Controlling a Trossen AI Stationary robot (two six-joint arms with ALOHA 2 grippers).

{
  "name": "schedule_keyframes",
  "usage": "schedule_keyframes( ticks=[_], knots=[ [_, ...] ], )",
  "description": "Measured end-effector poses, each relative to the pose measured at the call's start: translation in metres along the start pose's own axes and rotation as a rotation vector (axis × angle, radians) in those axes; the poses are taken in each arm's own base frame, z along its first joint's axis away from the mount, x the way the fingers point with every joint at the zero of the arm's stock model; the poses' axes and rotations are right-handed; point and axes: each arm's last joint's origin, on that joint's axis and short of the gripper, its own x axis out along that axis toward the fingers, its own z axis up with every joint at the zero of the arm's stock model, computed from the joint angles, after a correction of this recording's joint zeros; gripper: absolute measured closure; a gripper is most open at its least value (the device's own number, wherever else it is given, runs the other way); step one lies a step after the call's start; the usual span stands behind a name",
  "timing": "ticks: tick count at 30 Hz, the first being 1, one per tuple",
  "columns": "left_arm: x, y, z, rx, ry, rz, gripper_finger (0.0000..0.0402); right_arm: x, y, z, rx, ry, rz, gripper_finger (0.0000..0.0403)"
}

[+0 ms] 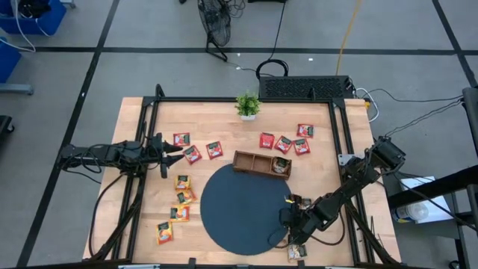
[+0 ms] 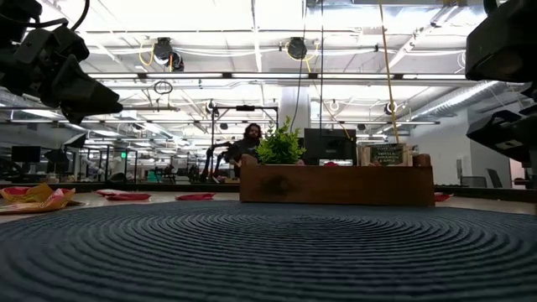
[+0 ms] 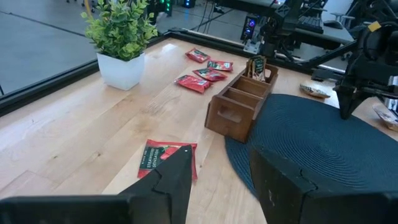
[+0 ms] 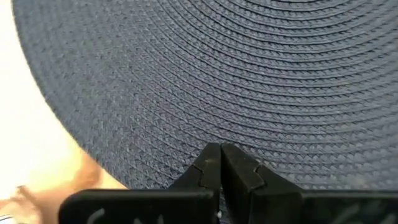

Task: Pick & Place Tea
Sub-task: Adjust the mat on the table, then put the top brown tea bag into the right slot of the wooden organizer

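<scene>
The right gripper (image 4: 221, 163) sits low over the near right edge of the dark round mat (image 1: 239, 209), its two fingers pressed together with nothing visible between them. In the high view this gripper (image 1: 287, 218) is at the mat's rim, with a pale sachet (image 1: 297, 252) lying on the wood just nearer the table's front edge and another small sachet (image 1: 301, 201) just beside the arm.

On the near left of the table, four yellow-orange sachets (image 1: 179, 199) lie in a loose line beside the mat, running down toward the front corner.

Farther back, the left gripper (image 1: 170, 154) hovers at the left side with its fingers apart and empty, pointing toward three red sachets (image 1: 193, 154) that lie on the bare wood just ahead of it. Its wrist view shows one red sachet (image 3: 165, 157) just beyond the fingertips (image 3: 180, 168).

The brown wooden tray (image 1: 261, 164) rests at the mat's far edge; one sachet stands upright in its right end compartment (image 3: 257, 66).

Beyond the tray, four more red sachets (image 1: 284, 142) are scattered toward the far right. The small potted plant (image 1: 247, 105) stands at the middle of the far edge.
</scene>
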Motion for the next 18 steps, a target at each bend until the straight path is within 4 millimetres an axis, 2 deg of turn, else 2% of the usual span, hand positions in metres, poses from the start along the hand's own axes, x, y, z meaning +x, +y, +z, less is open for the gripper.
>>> schedule_keyframes(
  ticks=[4, 7, 11, 15, 18],
  knots=[
    [0.000, 0.000, 0.000, 0.000, 0.000, 0.000, 0.0240, -0.006, -0.007, -0.003, 0.002, 0.015, -0.056, 0.0402],
    [0.000, 0.000, 0.000, 0.000, 0.000, 0.000, 0.0240, -0.017, -0.007, -0.003, 0.015, -0.011, -0.047, 0.0403],
    [0.000, 0.000, 0.000, 0.000, 0.000, 0.000, 0.0240, -0.043, -0.003, -0.006, -0.044, -0.145, -0.022, 0.0403],
    [0.000, 0.000, 0.000, 0.000, 0.000, 0.000, 0.0240, -0.082, 0.014, 0.001, -0.072, -0.422, 0.093, 0.0403],
    [0.000, 0.000, 0.000, 0.000, 0.000, 0.000, 0.0240, -0.100, 0.022, 0.001, -0.155, -0.545, 0.162, 0.0403]
  ],
)
